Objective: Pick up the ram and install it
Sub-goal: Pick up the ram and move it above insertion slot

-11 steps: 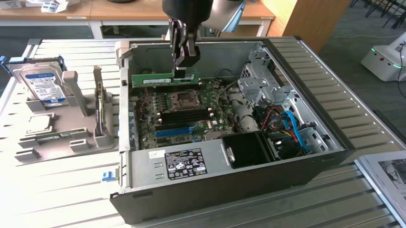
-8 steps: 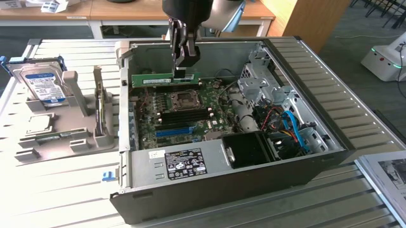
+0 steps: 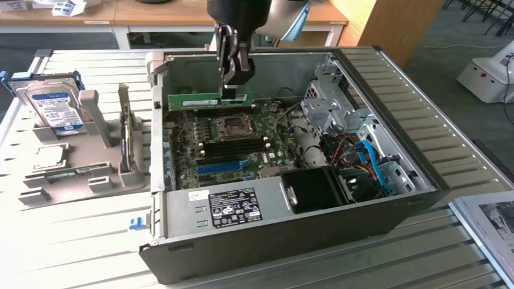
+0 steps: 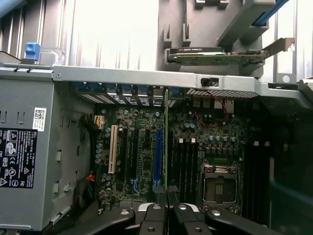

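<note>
**Glare outside, shade inside**

Strong light is washing out the table [image 3: 80, 241] at the case's [image 3: 265, 244] nine o'clock in the exterior view. Case walls are shading the motherboard [image 3: 186, 158]. In the wrist view the table is blowing out white; the motherboard is sitting dim.

Slatted white bench [image 3: 72, 241], brightly lit. Wooden desks [image 3: 120, 15] behind it. Dark grey floor [image 3: 449, 60]. Wood panel [image 3: 393, 24] toward exterior view's right.
</note>
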Controlling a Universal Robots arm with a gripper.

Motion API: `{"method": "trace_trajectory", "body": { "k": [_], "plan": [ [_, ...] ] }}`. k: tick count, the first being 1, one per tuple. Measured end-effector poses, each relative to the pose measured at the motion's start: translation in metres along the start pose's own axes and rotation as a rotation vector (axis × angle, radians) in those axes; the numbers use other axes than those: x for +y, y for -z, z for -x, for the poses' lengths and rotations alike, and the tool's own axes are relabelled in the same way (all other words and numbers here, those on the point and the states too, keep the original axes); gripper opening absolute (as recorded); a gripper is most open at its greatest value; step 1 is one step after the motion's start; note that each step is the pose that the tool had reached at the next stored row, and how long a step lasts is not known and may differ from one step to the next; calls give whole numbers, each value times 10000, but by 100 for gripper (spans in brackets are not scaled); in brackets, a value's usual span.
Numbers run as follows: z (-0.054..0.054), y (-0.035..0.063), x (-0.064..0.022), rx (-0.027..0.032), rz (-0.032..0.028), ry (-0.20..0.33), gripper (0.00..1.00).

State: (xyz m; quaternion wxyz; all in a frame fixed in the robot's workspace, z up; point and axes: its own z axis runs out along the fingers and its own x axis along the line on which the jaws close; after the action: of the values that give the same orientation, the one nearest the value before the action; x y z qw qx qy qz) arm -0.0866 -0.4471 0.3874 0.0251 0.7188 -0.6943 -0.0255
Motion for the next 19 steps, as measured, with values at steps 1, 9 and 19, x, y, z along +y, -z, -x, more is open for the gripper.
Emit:
{"method": "trace_trajectory", "body": {
  "k": [1, 9, 19],
  "plan": [
    [0, 0, -6, 0, 0, 0, 11],
    [-3, 6, -85, 0, 0, 1, 11],
    [-7, 14, -197, 0, 0, 0, 11]
  ]
}}
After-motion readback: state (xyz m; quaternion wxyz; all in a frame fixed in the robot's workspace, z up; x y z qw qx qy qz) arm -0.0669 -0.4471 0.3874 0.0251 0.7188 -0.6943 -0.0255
